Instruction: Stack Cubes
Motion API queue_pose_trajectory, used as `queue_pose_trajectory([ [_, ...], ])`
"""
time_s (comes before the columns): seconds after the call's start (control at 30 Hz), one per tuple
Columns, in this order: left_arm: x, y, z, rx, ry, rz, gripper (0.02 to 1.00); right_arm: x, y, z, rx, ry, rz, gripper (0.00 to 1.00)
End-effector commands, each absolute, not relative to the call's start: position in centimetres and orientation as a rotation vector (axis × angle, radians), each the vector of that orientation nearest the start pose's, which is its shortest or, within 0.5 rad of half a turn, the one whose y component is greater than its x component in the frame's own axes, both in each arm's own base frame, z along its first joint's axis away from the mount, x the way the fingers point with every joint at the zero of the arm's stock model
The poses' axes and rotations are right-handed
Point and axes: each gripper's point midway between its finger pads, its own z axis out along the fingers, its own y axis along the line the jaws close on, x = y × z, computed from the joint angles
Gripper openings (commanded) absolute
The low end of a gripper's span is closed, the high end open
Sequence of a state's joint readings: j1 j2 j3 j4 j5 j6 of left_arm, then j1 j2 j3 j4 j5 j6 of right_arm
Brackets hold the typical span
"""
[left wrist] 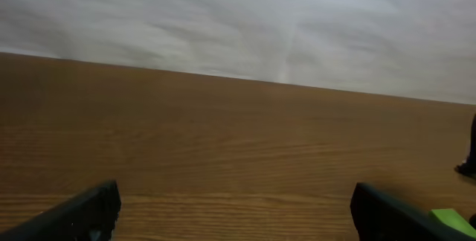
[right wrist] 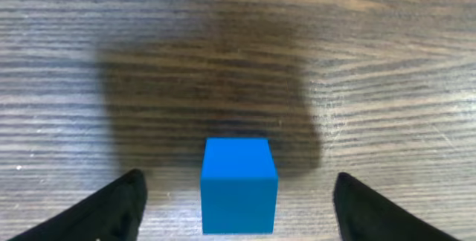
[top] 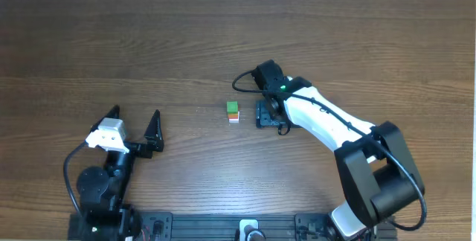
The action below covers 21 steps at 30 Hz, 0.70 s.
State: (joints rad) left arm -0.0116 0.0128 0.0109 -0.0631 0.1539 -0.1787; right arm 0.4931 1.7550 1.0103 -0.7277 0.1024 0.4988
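Right wrist view: blue cube under my open right hand

The cube sat on the tabletop, near the green cube topping a small stack. It looked light, rigid and smooth, so I judged its flat opposite sides the place to pinch, squarely, lest it twist. My left hand stood open, well apart.

The top camera looks straight down on the table from high above, with the arm bases at its near edge. The left wrist camera sits low and faces almost level toward the far side, sharing the green cube with the top view. The right wrist camera points steeply down, close over the blue cube.
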Motion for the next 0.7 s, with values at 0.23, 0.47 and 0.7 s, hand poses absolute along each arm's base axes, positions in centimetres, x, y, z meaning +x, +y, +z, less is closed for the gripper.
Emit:
queue_pose_trajectory([
  [0.23,24.4,-2.96,15.97,-0.003,1.64,-0.264,0.998,28.4,13.41,0.16,0.035,3.021,-0.025,0.544],
  [0.47,24.4,-2.96,15.97,-0.003,1.64,-0.264,1.0,28.41,13.29,0.12,0.042,3.022,-0.025,0.492],
  [0.7,24.4,-2.96,15.97,-0.003,1.64,-0.264,1.0,28.29,13.08,-0.01,0.05,3.028,-0.026,0.384],
])
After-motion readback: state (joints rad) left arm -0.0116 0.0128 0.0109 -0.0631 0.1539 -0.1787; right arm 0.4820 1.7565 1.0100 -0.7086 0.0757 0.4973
